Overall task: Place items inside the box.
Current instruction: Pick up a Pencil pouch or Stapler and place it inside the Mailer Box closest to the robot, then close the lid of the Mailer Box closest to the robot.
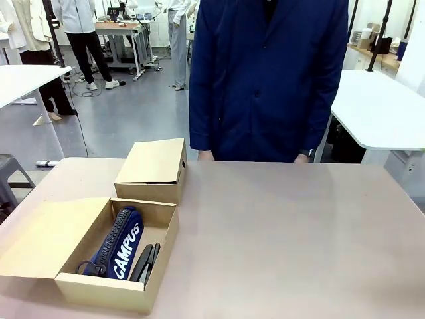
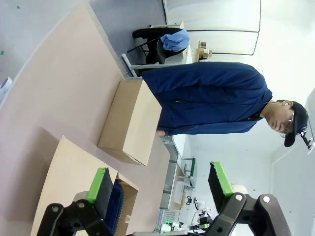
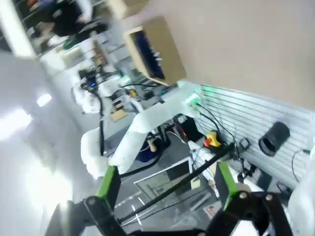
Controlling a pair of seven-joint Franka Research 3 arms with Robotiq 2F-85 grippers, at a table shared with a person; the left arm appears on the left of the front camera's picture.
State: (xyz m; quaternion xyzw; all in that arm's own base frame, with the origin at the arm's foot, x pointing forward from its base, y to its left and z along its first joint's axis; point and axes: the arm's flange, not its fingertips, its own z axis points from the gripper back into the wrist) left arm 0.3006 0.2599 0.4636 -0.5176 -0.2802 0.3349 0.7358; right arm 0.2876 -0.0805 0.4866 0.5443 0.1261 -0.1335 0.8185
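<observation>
A pale beige tabletop (image 1: 279, 226) spans the front view. At lower left sits an open brown cardboard box (image 1: 106, 289) holding a navy zippered "CAMPUS" pouch (image 1: 119, 242) and a black stapler (image 1: 146, 262). Left pincer (image 2: 160, 189) and right pincer (image 3: 165, 184) are both released, empty.

In our left wrist view, our left gripper (image 2: 162, 189) stands with its green-padded fingers (image 2: 100, 186) spread wide and nothing between them, one finger at seven o'clock and the other at five. In our right wrist view, our right gripper (image 3: 167, 189) is likewise wide apart and empty-handed, and our left arm (image 3: 133, 137) shows farther off at about ten o'clock.
</observation>
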